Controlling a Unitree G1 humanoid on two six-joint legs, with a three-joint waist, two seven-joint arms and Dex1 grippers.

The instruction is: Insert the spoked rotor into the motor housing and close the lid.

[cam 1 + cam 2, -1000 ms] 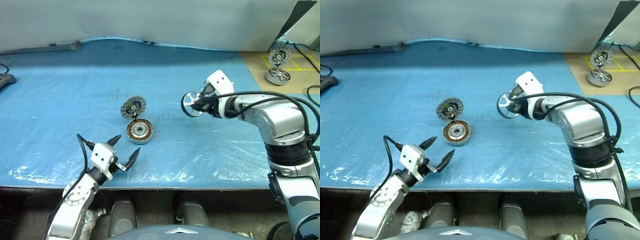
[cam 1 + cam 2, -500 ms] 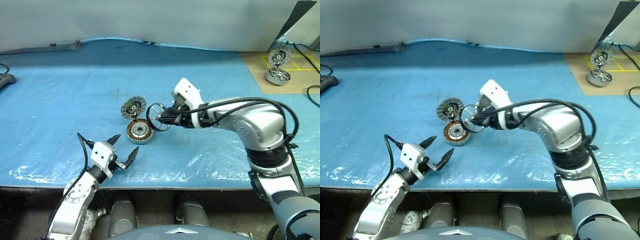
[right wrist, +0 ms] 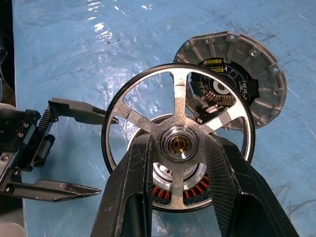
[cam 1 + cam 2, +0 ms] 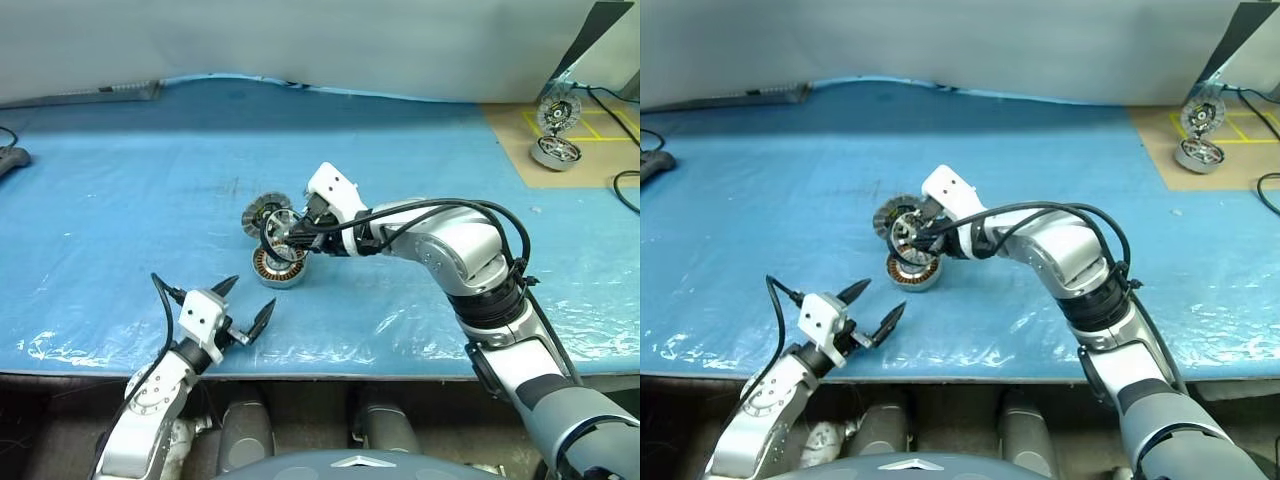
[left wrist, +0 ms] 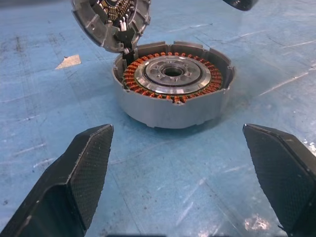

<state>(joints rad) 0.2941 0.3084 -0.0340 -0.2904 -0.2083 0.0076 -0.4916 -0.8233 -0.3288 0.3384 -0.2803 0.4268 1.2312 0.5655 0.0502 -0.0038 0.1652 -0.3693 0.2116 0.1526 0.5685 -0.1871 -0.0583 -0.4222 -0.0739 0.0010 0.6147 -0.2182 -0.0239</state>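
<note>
Right wrist view: spoked rotor (image 3: pixel 178 142) between right gripper (image 3: pixel 180 163) fingers.

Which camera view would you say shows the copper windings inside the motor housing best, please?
The left wrist view: the motor housing stands unobstructed, its full copper ring visible. In the right wrist view the spoked rotor, held by the right gripper, covers most of it. In the head views it is small and partly hidden by the rotor.
</note>
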